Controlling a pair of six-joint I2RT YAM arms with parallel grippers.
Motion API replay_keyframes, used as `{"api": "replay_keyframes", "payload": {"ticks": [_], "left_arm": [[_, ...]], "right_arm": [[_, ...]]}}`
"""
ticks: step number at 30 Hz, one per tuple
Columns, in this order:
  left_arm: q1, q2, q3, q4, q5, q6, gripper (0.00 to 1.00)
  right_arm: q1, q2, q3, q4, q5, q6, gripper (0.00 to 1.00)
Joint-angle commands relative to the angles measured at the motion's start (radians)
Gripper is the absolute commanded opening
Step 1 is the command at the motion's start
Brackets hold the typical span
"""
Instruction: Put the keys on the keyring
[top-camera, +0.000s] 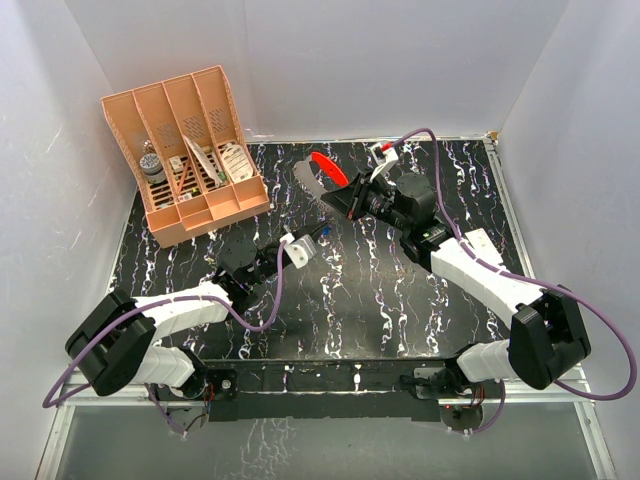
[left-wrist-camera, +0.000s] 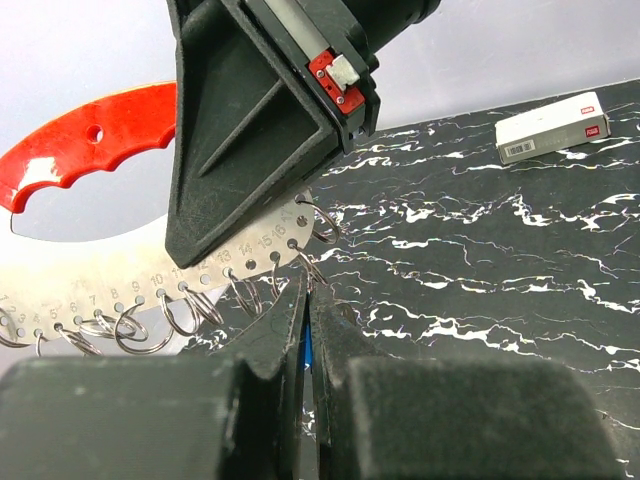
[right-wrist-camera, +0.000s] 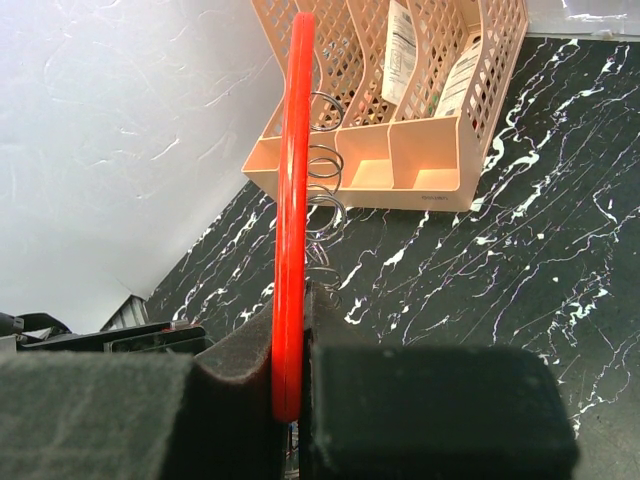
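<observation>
Top external view: the keyring, a D-shaped loop with one curved red side and one pale silver side, is held up off the table, over its far half and roughly midway along the far edge. The right gripper is clamped tight on the loop's red side, with the loop reaching away from it toward the far left.

In the right wrist view the red side stands edge-on, running straight out from between the pinched fingers. In the left wrist view the silver side is a numbered strip with a row of small wire rings hanging below it.

The key, tiny with a bright blue head, sits just on the near side of the loop, close to the table's centre. It is pinched in the left gripper, whose fingers are fully closed; only a sliver of blue shows between them, so I cannot tell which way the shaft points.

The left gripper's tips come up right beneath the strip's high-numbered end, beside the last rings, near but seemingly not touching. The key lies below and nearer than the ring it must enter, so the next move probably calls for a short push up and away.

A peach desk organiser stands at the far left corner.
</observation>
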Motion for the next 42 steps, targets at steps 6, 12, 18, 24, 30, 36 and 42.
{"api": "replay_keyframes", "payload": {"ticks": [6, 12, 18, 24, 30, 36, 42], "left_arm": [[-0.008, -0.006, 0.037, 0.025, 0.015, 0.024, 0.00], [-0.008, -0.008, 0.042, 0.020, 0.024, 0.028, 0.00], [-0.009, -0.013, 0.041, 0.025, 0.026, 0.026, 0.00], [-0.010, -0.014, 0.042, 0.023, 0.033, 0.024, 0.00], [-0.013, -0.020, 0.039, 0.022, 0.038, 0.022, 0.00], [-0.014, -0.027, 0.035, 0.016, 0.044, 0.022, 0.00], [-0.015, -0.038, 0.026, 0.011, 0.043, 0.022, 0.00]], "right_arm": [[0.008, -0.004, 0.059, 0.044, -0.007, -0.008, 0.00], [0.009, -0.003, 0.058, 0.044, -0.007, -0.009, 0.00], [0.009, -0.001, 0.056, 0.043, -0.007, -0.011, 0.00], [0.009, 0.000, 0.058, 0.043, -0.005, -0.011, 0.00], [0.009, 0.002, 0.059, 0.042, -0.002, -0.012, 0.00], [0.009, 0.002, 0.062, 0.041, 0.004, -0.014, 0.00], [0.009, 0.002, 0.063, 0.041, 0.007, -0.014, 0.00]]}}
